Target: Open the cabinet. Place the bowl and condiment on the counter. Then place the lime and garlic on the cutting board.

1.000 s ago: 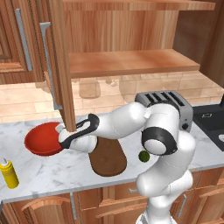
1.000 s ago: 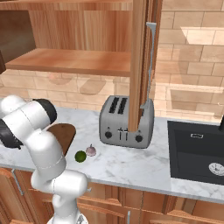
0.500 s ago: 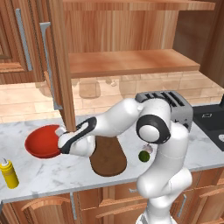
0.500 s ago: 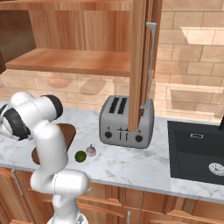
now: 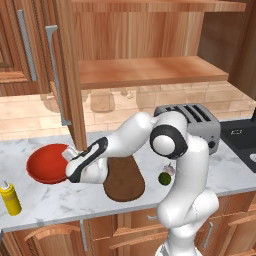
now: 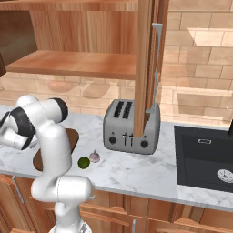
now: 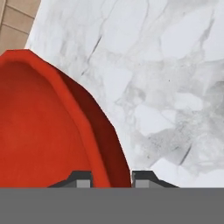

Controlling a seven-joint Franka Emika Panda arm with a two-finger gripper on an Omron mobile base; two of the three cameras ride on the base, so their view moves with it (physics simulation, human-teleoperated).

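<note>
At the far lower left of the left base view the yellow condiment bottle (image 5: 10, 197) already stands on the marble counter (image 5: 55, 202), near its front edge. Right of it, at left centre, the red bowl (image 5: 46, 163) sits on the counter too, below the open cabinet (image 5: 145, 70) whose shelves are bare. The gripper (image 5: 70, 159) is at the bowl's right rim; in the hand view its two dark fingertips (image 7: 81, 178) straddle the rim (image 7: 114, 173), one inside and one outside, pinching the bowl's wall. So the bowl step looks to be in its last part: set down, not yet let go.

Further right lies the dark oval cutting board (image 5: 122, 179), with nothing on it. Right again, just beside the arm, the lime (image 5: 164, 177) rests on the counter; the right base view shows the garlic (image 6: 94, 156) just beside the lime, in front of the toaster (image 6: 129, 126).

The next move probably calls for parting the fingers, lifting clear of the rim, and swinging across the board to the lime or garlic.
</note>
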